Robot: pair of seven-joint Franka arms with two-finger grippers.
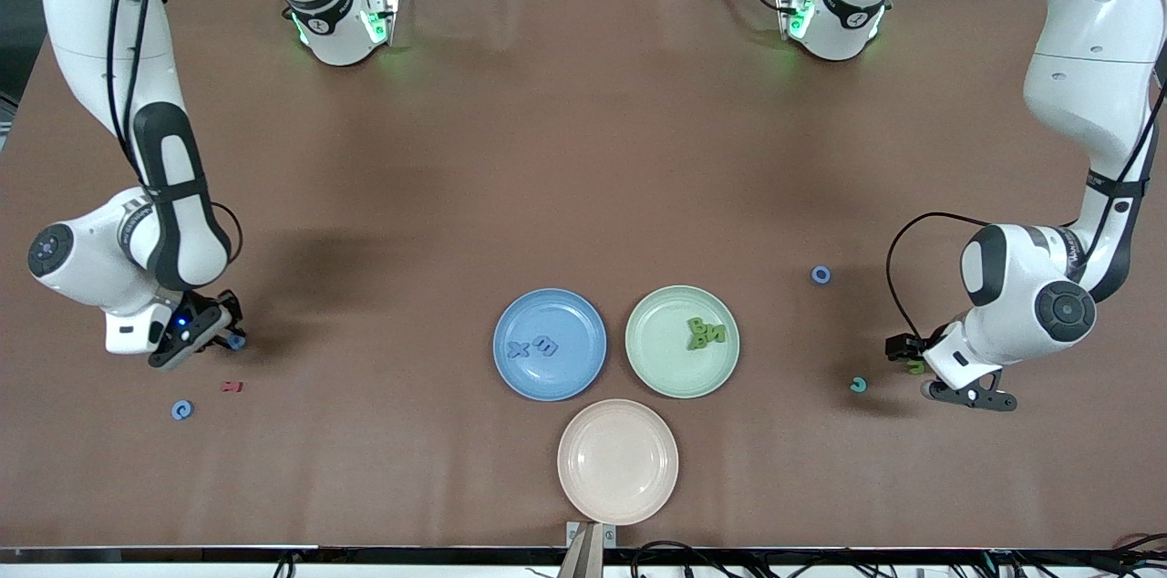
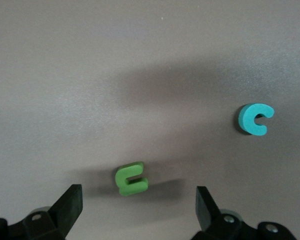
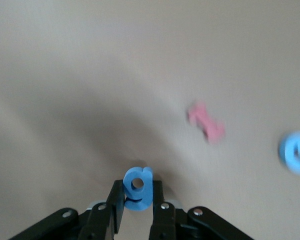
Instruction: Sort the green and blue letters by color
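My right gripper (image 1: 228, 334) is shut on a blue letter g (image 3: 138, 189), low over the table at the right arm's end. A blue letter e (image 1: 182, 410) lies nearer the front camera; it also shows in the right wrist view (image 3: 296, 153). My left gripper (image 2: 137, 210) is open, its fingers on either side of a green letter (image 2: 131, 179) lying on the table at the left arm's end (image 1: 916, 366). A teal letter c (image 2: 255, 119) lies beside it. A blue ring letter (image 1: 821, 274) lies farther from the camera. The blue plate (image 1: 574, 373) holds two blue letters; the green plate (image 1: 656, 368) holds several green ones.
A small dark red letter (image 1: 232, 387) lies on the table by the right gripper and shows in the right wrist view (image 3: 206, 122). A pink plate (image 1: 618, 461) stands nearest the front camera, in front of the other two plates. The table is brown.
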